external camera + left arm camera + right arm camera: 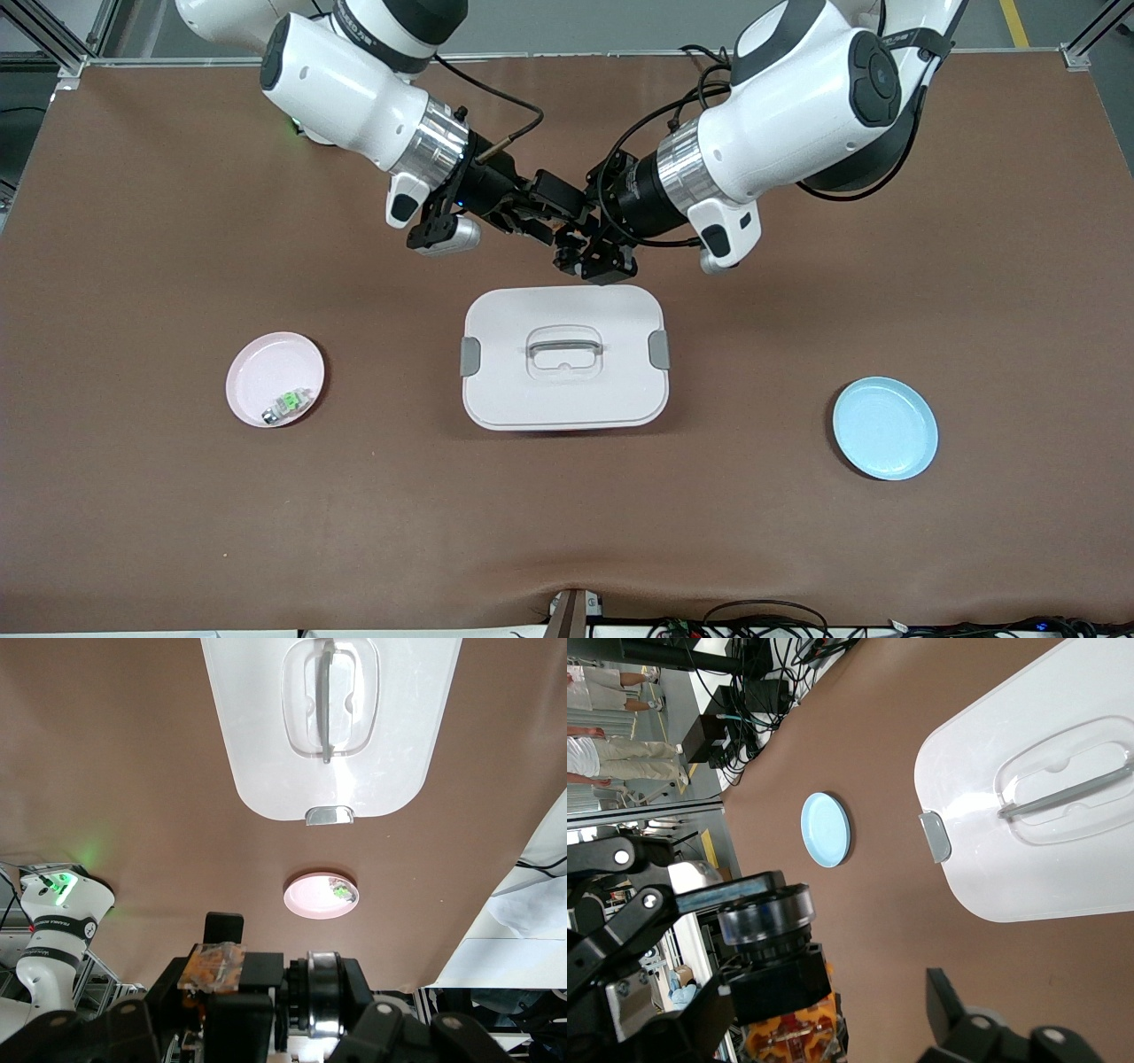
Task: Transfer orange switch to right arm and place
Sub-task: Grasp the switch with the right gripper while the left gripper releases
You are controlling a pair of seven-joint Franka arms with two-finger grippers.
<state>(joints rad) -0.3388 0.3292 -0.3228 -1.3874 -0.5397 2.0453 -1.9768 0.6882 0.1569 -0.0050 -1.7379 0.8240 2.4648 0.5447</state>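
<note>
The right gripper and the left gripper meet nose to nose in the air over the middle of the table, toward the edge where the bases stand and well above the nearest rim of the white box. A speck of orange between them is probably the switch. The left gripper has it clamped; the right one is still open. The main risk is probably a mistimed handover: if the left gripper lets go before the right one has a firm bite, so small a part would drop onto the lid or the table and roll off. A skewed bite could also flick it out, and the two wrists sit so close that a small misjudged move could knock them together. The box lies well below, so there is plenty of room to go down. There is open brown surface toward both ends and along the front edge. The pink plate, holding a green-and-white part, lies toward the right arm's end. The blue plate lies toward the left arm's end, well apart from the box.
</note>
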